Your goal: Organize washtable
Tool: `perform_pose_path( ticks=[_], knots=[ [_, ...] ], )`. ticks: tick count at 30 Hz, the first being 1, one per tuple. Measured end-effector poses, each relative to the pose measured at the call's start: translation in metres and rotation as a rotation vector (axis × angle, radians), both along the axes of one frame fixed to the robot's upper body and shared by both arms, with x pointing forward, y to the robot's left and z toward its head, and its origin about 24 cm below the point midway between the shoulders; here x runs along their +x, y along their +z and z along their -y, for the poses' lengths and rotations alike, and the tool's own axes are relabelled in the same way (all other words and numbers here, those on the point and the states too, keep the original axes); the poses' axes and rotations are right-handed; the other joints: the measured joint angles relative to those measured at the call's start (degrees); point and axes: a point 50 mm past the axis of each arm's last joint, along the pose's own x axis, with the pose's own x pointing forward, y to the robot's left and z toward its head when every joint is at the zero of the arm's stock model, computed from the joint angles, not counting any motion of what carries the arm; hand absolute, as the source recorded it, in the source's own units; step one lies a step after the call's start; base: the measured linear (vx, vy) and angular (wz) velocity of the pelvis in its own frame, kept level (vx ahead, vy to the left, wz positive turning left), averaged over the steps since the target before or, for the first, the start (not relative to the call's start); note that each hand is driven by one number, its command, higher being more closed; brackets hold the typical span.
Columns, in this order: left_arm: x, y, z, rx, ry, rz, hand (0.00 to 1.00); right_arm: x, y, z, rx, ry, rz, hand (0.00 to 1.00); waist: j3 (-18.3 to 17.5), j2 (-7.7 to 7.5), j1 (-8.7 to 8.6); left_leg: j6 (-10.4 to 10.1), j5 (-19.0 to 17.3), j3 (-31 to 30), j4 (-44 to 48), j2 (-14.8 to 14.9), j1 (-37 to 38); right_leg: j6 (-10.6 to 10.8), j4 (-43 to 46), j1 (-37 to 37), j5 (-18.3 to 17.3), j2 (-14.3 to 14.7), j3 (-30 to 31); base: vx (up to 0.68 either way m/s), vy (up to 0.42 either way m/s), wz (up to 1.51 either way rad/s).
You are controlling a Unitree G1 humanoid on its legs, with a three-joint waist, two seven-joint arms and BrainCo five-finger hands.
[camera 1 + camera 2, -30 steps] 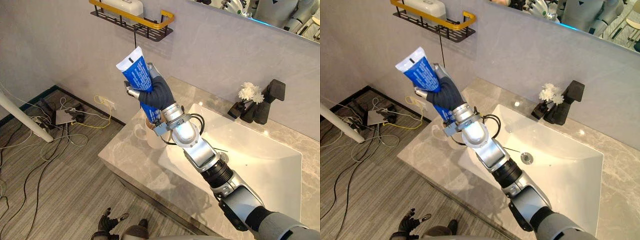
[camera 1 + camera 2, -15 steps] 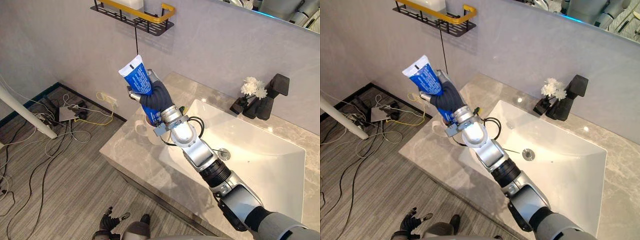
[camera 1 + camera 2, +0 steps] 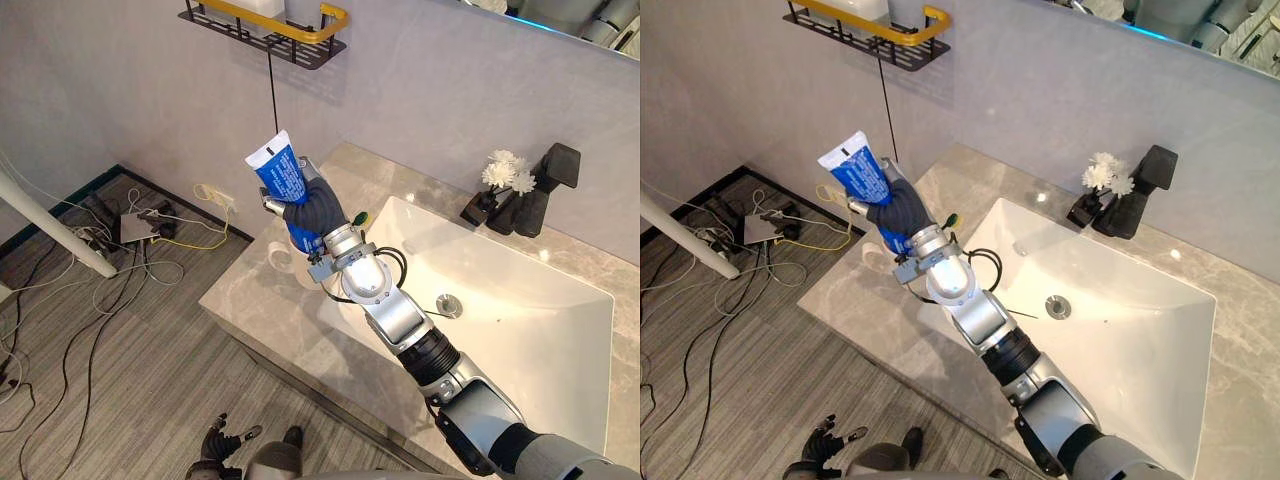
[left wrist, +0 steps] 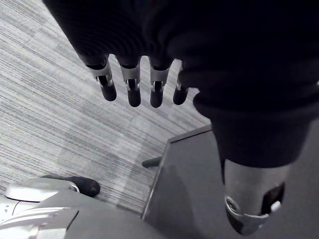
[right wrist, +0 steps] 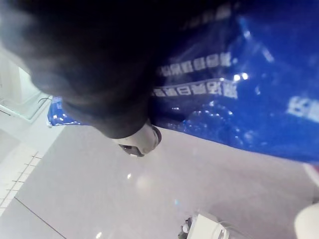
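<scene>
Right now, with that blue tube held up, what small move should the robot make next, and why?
Probably lower the right hand so the blue toothpaste tube goes lower end first into the white cup. The hand grips the tube upright, crimped end up, seemingly just above the cup, which stands on the counter left of the sink.

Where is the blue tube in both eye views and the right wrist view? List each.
Left eye view: blue tube, upper centre.
Right eye view: tube left of centre, upper half.
Right wrist view: tube beside the hand's dark cover.
Shared landmark: right robot hand curled round it.
</scene>
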Motion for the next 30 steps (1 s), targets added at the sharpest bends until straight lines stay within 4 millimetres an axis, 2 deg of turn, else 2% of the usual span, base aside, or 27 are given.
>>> perform_pose_path(
  ticks=[16, 21, 30],
  knots=[
    [-0.001, 0.0, 0.0, 0.0, 0.0, -0.005, 0.0, 0.0, -0.003, 0.001, 0.019, -0.02, -0.013, 0.0, 0.0, 0.02, -0.7, 0.0, 0.0, 0.07, 0.01, -0.07, 0.38, 0.0, 0.03, 0.34, 0.0, 0.0, 0.05, 0.0, 0.0, 0.0],
    [-0.002, -0.001, 0.0, 0.001, -0.001, -0.01, 0.0, -0.002, -0.012, 0.002, 0.027, -0.027, -0.05, 0.0, -0.01, 0.03, -1.1, 0.01, 0.01, 0.06, 0.1, -0.1, 0.4, 0.0, 0.04, 0.37, 0.0, 0.04, 0.05, 0.0, 0.0, 0.0],
    [-0.003, -0.002, 0.0, 0.001, -0.002, -0.016, 0.0, -0.003, -0.014, 0.003, 0.03, -0.03, -0.054, 0.0, -0.05, 0.11, -1.45, 0.01, 0.01, 0.11, 0.36, -0.13, 0.56, 0.0, 0.04, 0.61, 0.0, 0.05, 0.19, 0.0, 0.0, 0.0]
  ],
)
